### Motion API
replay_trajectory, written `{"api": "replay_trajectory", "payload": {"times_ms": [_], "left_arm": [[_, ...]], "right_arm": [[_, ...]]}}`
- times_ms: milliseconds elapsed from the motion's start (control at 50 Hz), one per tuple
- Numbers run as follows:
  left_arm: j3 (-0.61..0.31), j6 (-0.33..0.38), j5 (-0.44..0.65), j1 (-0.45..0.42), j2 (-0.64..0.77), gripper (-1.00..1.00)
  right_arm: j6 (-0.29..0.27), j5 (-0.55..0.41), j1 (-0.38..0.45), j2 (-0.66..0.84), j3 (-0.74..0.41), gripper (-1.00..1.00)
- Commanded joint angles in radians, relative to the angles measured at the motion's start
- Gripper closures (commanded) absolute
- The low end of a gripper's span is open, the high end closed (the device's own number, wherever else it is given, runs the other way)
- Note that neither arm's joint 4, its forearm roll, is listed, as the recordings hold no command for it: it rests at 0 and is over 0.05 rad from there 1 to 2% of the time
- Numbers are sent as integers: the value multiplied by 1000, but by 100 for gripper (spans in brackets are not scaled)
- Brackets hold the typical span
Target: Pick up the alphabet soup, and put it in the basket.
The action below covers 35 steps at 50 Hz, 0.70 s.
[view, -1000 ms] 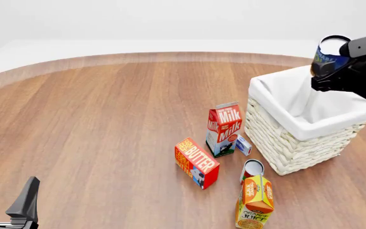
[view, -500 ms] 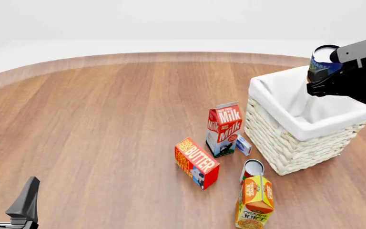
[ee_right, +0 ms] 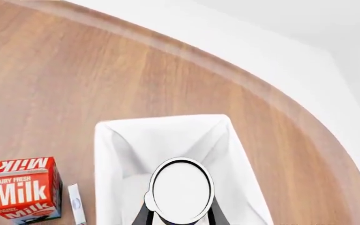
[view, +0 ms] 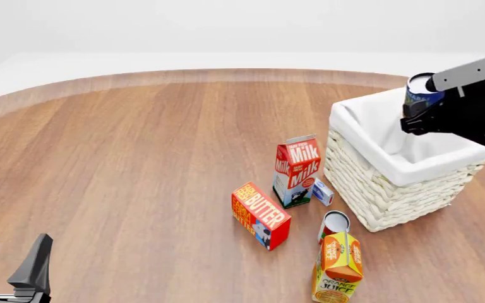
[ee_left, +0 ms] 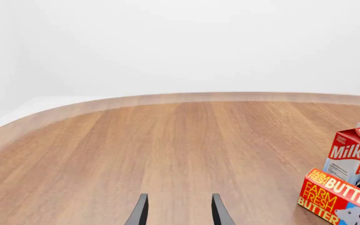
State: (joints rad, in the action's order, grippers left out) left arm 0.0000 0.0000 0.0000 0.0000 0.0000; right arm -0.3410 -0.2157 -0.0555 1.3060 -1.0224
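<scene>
Far to the left, the left pincer (view: 11, 255) is idling low over the bare worktop (view: 141, 158), its fingers spread apart and grasping nothing. Moving right, the untouched group is standing in the middle: one butter box (view: 260, 214), one milk carton (view: 297, 170) with one small white packet (view: 323, 191) just beside it, one silver-topped can (view: 333, 225) and one orange juice carton (view: 337, 267) right in front of that can. Further right sits the single basket (view: 377, 189), its white lining showing. The right pincer (view: 417, 115) is clenching the one alphabet soup (view: 420, 89), holding it upright above the basket's opening; the right wrist view is showing the can's pale top centred over the lining. The carrying step appears to be nearly over, and the placing step is in hand. The next move probably calls for lowering the can inside the walls, then releasing it.
</scene>
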Motion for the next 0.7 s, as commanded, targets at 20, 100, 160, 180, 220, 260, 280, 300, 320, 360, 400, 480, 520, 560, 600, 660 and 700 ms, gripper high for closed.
{"api": "replay_trajectory", "payload": {"times_ms": [20,100,160,180,220,260,280,300,320,360,400,480,520,560,600,660,700], "left_arm": [[0,0,0,0,0,-100],[0,0,0,0,0,-100],[0,0,0,0,0,-100],[0,0,0,0,0,-100],[0,0,0,0,0,-100],[0,0,0,0,0,-100],[0,0,0,0,0,-100],[0,0,0,0,0,-100],[0,0,0,0,0,-100],[0,0,0,0,0,-100],[0,0,0,0,0,-100],[0,0,0,0,0,-100],[0,0,0,0,0,-100],[0,0,0,0,0,-100],[0,0,0,0,0,-100],[0,0,0,0,0,-100],[0,0,0,0,0,-100]], "right_arm": [[17,21,-13,41,2,100],[13,29,-14,58,6,100],[15,35,-15,69,4,100],[18,39,-17,78,2,100],[21,42,-21,84,-1,100],[22,45,-24,91,-1,100],[24,46,-26,94,-2,100],[24,48,-27,97,-2,100],[25,49,-28,99,-3,100],[27,51,-29,101,-2,100],[30,52,-29,105,-2,100],[27,51,-36,114,-6,100],[29,50,-36,115,-7,100],[29,57,-36,124,-4,100],[31,58,-35,128,-3,100],[36,59,-31,130,1,100],[33,63,-36,140,2,100]]}}
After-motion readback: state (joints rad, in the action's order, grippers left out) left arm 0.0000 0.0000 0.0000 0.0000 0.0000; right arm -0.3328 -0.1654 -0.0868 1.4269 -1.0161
